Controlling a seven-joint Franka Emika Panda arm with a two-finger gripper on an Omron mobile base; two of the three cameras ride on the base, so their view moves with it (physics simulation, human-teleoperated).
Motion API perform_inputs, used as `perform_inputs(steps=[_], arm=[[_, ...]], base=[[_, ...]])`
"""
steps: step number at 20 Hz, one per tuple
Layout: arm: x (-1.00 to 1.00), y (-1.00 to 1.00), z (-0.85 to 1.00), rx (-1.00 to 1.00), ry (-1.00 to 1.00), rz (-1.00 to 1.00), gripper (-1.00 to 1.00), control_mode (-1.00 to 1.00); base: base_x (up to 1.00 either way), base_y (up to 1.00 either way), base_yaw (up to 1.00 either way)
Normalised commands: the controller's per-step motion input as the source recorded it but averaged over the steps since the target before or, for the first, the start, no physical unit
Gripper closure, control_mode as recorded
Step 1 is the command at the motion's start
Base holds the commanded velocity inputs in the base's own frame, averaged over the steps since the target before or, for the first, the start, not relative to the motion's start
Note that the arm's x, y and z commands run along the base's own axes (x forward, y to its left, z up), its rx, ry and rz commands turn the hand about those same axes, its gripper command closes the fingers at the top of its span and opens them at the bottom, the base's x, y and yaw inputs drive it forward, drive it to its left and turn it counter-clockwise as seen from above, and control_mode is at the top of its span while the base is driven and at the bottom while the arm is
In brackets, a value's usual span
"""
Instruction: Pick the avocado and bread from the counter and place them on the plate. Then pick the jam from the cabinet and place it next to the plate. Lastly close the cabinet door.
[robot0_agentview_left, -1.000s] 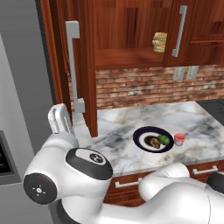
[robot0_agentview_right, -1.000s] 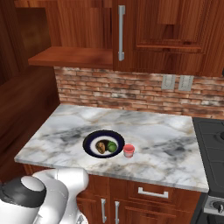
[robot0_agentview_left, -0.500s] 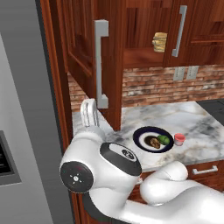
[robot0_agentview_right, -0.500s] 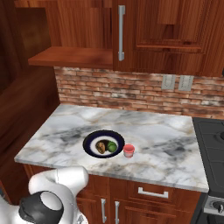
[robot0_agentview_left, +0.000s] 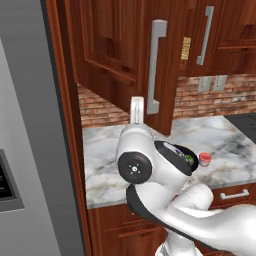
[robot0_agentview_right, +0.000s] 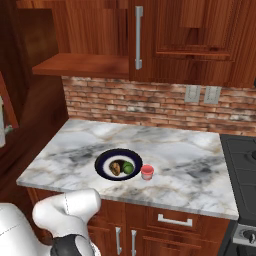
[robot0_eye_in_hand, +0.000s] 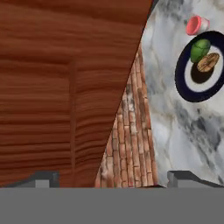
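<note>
Plate (robot0_agentview_right: 103, 169) on counter (robot0_agentview_right: 190, 165): avocado (robot0_agentview_right: 128, 168) and bread (robot0_agentview_right: 116, 168) on it, jam (robot0_agentview_right: 147, 172) just beside; gripper (robot0_eye_in_hand: 112, 178) fingers apart, holding nothing, at cabinet door (robot0_agentview_left: 125, 55)

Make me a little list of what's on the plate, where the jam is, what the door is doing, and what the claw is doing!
plate: holds the avocado and the bread
jam: on the counter, right beside the plate
cabinet door: not shut, swung out over the counter
claw: open, empty, close to the door's wooden face
left to do: close the door
</note>
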Motion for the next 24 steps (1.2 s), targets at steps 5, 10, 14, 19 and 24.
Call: perform_inputs(steps=[5,10,14,19,24], arm=[[0.8,-0.76,0.3,0.04,0.0,0.0,-1.0,-1.0],[0.91,-0.76,0.27,0.04,0.0,0.0,-1.0,-1.0],[0.86,-0.77,0.35,0.04,0.0,0.0,-1.0,-1.0],[0.82,-0.68,0.25,0.01,0.0,0.0,-1.0,-1.0],[0.78,-0.57,0.07,0.0,0.0,0.0,-1.0,-1.0]], base=[[0.0,0.0,0.0],[0.0,0.0,0.0],[0.0,0.0,0.0],[0.0,0.0,0.0],[0.0,0.0,0.0]])
